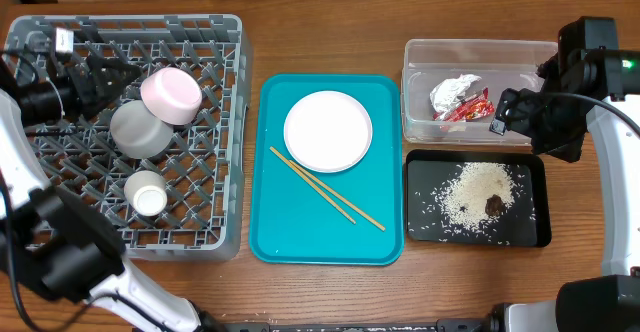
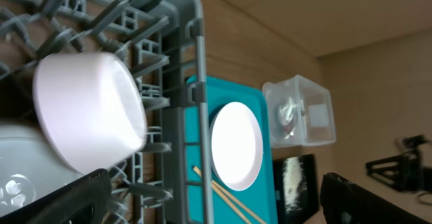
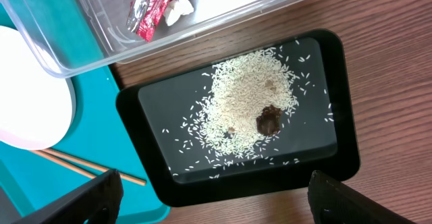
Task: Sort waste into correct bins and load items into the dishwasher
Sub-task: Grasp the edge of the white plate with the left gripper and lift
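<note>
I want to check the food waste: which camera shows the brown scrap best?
Right wrist: the brown scrap sits close and sharp amid the rice. Overhead shows it as a small dark spot. Left wrist shows the black tray obliquely; no scrap discernible.

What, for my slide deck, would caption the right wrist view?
Rice and a brown scrap in the black tray, red wrapper in the clear tub beside it.

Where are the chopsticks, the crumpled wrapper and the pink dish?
chopsticks [image 1: 320, 186], overhead view, middle of the pair.
wrapper [image 1: 458, 99], overhead view, its crumpled middle.
pink dish [image 1: 172, 95], overhead view, middle of its round face.
</note>
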Tool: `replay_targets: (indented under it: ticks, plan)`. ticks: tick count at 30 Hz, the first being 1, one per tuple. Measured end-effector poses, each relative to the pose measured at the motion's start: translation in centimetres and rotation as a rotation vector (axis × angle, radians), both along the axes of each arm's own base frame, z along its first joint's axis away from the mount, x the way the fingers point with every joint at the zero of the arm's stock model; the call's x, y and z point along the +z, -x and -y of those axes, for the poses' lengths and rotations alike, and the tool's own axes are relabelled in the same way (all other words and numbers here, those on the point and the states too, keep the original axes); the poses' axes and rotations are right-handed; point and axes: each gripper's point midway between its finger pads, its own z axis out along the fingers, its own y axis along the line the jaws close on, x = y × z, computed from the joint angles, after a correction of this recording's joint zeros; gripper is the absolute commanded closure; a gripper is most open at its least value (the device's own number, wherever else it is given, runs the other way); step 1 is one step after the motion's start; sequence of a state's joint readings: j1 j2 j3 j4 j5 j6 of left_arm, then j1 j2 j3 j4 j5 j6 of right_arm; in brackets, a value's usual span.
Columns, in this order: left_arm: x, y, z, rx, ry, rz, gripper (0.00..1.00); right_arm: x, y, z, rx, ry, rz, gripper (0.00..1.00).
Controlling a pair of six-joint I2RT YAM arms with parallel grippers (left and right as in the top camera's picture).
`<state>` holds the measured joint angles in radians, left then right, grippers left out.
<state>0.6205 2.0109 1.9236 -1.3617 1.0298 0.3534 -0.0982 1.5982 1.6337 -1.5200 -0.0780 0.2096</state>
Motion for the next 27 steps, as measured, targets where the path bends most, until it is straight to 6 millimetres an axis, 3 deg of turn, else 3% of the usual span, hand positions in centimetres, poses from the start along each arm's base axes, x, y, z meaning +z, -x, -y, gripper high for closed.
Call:
replay_targets:
  ticks: [2, 4, 6, 9, 12, 13, 16, 20, 23, 27]
  plan:
    - [3.7, 1.2, 2.9, -0.023, -0.132, 0.03, 0.0, 0.0, 0.0, 0.0, 0.0, 0.0, 0.0, 0.11]
    - [5.3, 1.8, 5.4, -0.048, -0.21, 0.03, 0.0, 0.0, 0.1, 0.0, 0.0, 0.0, -0.003, 0.1]
    - [5.8, 2.3, 8.9, -0.093, -0.309, -0.002, 0.0, 0.0, 0.1, 0.0, 0.0, 0.0, -0.005, 0.1]
    - [4.5, 2.7, 14.1, -0.186, -0.404, -0.069, 0.0, 0.0, 0.2, 0.0, 0.0, -0.001, -0.01, 0.1]
    - [2.2, 3.3, 20.1, -0.302, -0.52, -0.123, 0.0, 0.0, 0.3, 0.0, 0.0, -0.001, -0.011, 0.09]
    - [1.6, 3.5, 21.1, -0.319, -0.545, -0.132, 0.0, 0.0, 0.3, 0.0, 0.0, -0.001, -0.011, 0.1]
    - [-2.6, 5.3, 26.8, -0.454, -0.647, -0.216, 0.0, 0.0, 0.3, 0.0, 0.0, -0.001, -0.011, 0.09]
    - [-7.3, 6.2, 31.0, -0.524, -0.7, -0.311, 0.0, 0.0, 0.3, 0.0, 0.0, -0.001, -0.011, 0.09]
    - [-13.1, 7.0, 35.1, -0.616, -0.763, -0.378, 0.0, 0.0, 0.3, 0.0, 0.0, -0.001, -0.012, 0.09]
    - [-17.4, 8.3, 36.9, -0.681, -0.851, -0.419, 0.0, 0.0, 0.3, 0.0, 0.001, -0.001, -0.011, 0.09]
